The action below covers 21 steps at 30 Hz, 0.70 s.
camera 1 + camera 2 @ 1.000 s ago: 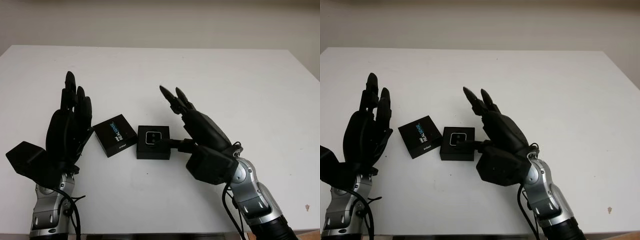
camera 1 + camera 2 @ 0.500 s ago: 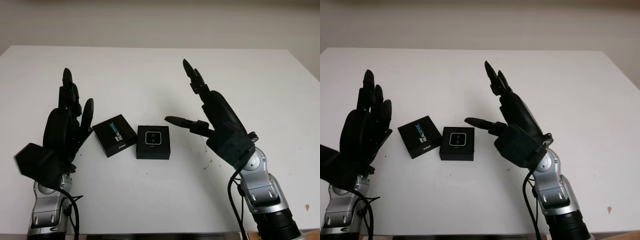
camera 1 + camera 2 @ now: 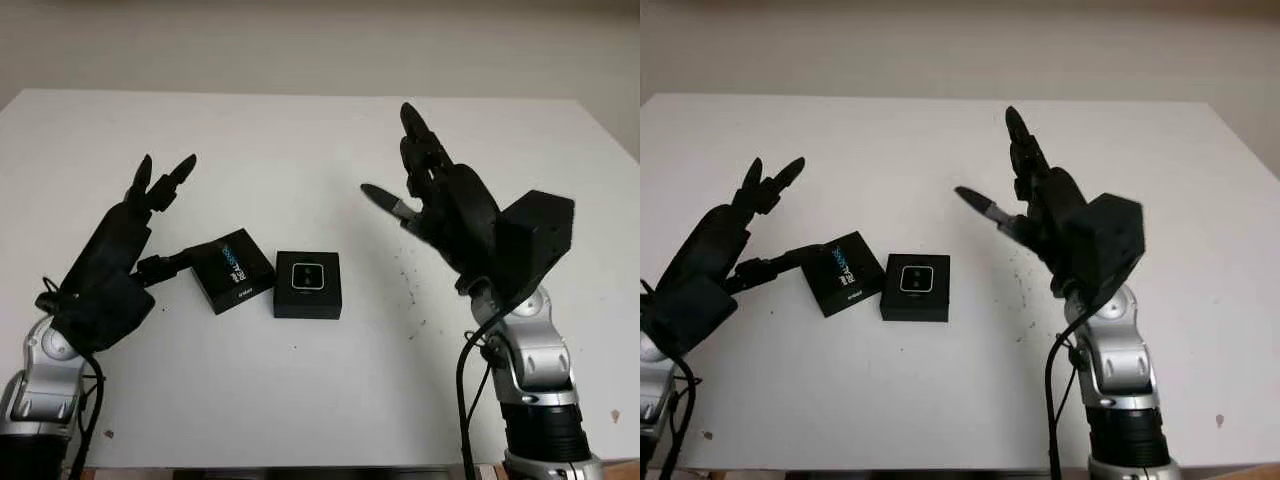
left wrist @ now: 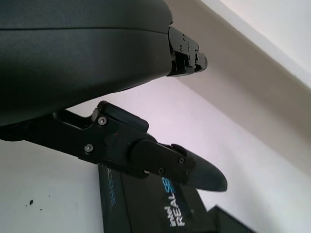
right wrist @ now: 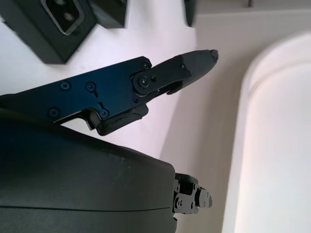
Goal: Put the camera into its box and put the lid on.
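Box (image 3: 307, 285) with the camera (image 3: 306, 275) seated inside is lying open at the tabletop (image 3: 300, 400) centre, lid (image 3: 232, 270) just beside it. Left hand (image 3: 115, 260) is reaching with open fingers, one fingertip (image 3: 170, 262) at the lid's edge, holding nothing. Right hand (image 3: 455, 215) is hovering open, well apart. Risk: the fingertip may push the lid away rather than grip it. Nothing is blocking the way.

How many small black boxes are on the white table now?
2. The lid printed with RealSense lies at the left hand, whose thumb reaches it. The box holding the camera sits just right of it. The right hand is raised, open.
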{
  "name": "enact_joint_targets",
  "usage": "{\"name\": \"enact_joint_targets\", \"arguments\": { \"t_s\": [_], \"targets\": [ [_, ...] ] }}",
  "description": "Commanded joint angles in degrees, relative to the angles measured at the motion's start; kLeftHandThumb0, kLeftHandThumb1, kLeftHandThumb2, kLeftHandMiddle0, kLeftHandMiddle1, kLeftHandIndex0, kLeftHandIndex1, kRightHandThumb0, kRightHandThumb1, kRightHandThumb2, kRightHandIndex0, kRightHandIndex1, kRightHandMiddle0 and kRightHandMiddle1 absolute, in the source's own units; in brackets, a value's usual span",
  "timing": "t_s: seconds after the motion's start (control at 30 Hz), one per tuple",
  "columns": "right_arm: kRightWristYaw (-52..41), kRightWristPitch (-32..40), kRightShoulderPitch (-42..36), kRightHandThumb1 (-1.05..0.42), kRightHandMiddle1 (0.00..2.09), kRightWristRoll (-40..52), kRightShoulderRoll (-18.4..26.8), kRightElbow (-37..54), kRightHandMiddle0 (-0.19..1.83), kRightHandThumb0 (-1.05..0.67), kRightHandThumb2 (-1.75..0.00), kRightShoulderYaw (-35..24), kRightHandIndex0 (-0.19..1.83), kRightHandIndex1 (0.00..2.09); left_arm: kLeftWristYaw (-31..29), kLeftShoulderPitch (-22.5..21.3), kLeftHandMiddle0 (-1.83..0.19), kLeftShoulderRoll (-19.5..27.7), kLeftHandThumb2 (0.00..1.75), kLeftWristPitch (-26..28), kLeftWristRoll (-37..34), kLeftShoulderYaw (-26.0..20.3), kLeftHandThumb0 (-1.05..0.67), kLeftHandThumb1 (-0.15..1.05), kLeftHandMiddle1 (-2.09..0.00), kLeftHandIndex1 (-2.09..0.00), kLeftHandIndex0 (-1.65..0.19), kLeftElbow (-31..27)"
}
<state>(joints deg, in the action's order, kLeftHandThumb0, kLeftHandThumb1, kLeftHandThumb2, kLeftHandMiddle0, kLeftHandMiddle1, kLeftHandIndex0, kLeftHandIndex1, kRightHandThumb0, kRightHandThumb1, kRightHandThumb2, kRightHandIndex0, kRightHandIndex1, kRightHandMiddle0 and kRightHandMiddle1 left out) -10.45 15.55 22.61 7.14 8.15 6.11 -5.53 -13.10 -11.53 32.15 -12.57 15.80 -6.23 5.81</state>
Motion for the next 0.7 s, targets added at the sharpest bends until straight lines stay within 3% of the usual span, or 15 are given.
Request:
{"name": "enact_joint_targets", "arguments": {
  "t_s": [0.0, 0.2, 0.67],
  "targets": [
    [0.7, 0.5, 2.0, -1.01, 0.07, 1.0, 0.0, -0.6, -0.07, -0.71, -0.07, -1.2, -0.12, 0.06, -1.9, -1.1, -0.09, 1.4, 0.04, 0.4, 0.1, 1.4, -0.84, 0.95, -0.02, -0.03, -0.04, -0.6],
    [2.4, 5.2, 3.2, -1.05, 0.06, 6.4, -1.0, 0.2, -0.08, -0.66, -0.08, -4.1, -0.14, 0.05, -6.5, -2.3, -0.04, 1.6, 0.05, 0.4, -2.6, 2.9, -0.89, 0.96, -0.03, -0.04, -0.01, -0.4],
    [4.7, 7.8, 3.2, -1.05, 0.05, 9.3, -0.6, 1.1, -0.11, -0.64, -0.12, -4.8, -0.14, 0.05, -7.0, -5.5, 0.04, 3.0, 0.05, -0.7, 4.4, 8.7, -0.83, 0.92, -0.04, -0.05, 0.03, 2.7]
  ]
}}
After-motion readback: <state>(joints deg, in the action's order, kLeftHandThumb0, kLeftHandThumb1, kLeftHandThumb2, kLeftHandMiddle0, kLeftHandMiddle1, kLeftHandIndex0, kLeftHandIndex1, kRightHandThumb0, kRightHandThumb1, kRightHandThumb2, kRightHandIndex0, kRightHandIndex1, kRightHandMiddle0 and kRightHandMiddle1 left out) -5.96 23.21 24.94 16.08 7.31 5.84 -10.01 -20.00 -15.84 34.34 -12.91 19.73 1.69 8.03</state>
